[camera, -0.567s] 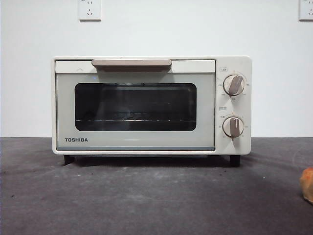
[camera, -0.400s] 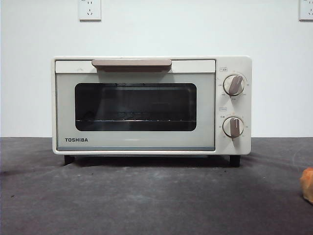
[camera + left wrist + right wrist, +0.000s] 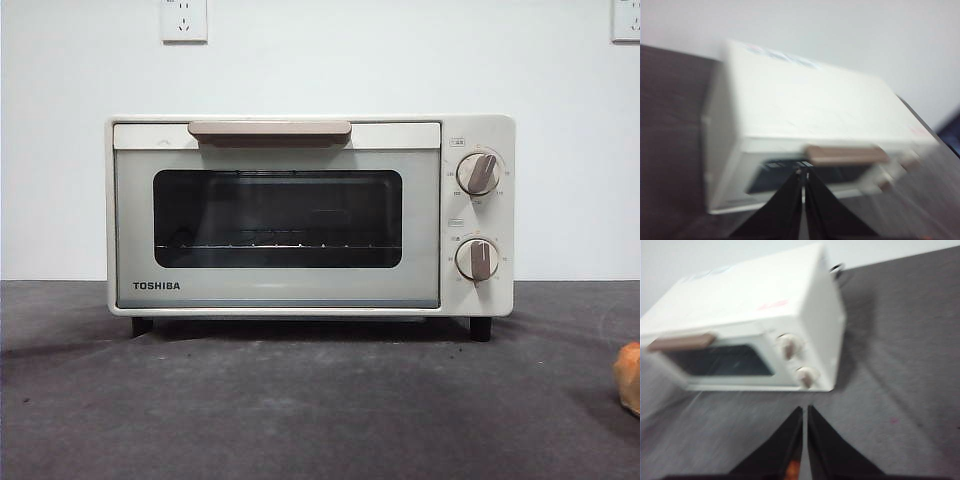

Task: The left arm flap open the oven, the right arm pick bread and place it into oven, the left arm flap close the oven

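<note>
1. Front view: we see the oven standing centred on the dark table, its door shut, with the beige bar handle along the top edge of the door and the two beige knobs stacked at its right side.
2. Through the dark glass window we can make out a wire rack.
3. At the right edge of this frame, low down, a sliver of the golden-orange bread lies on the table, well apart from the oven; most of it is cut off.
4. Neither arm shows in the front view. Two wall sockets sit at the top of the white wall.
5. Left wrist view, blurred: our left gripper hangs well back in front of the oven, its tips near the handle in the frame; the two black jaws lie pressed together, holding nothing.
6. Right wrist view, also blurred: our right gripper hangs over bare table in front of the oven, jaws nearly touching and empty. A small orange patch, the bread, peeks between the jaws at the bottom of the frame.
</note>
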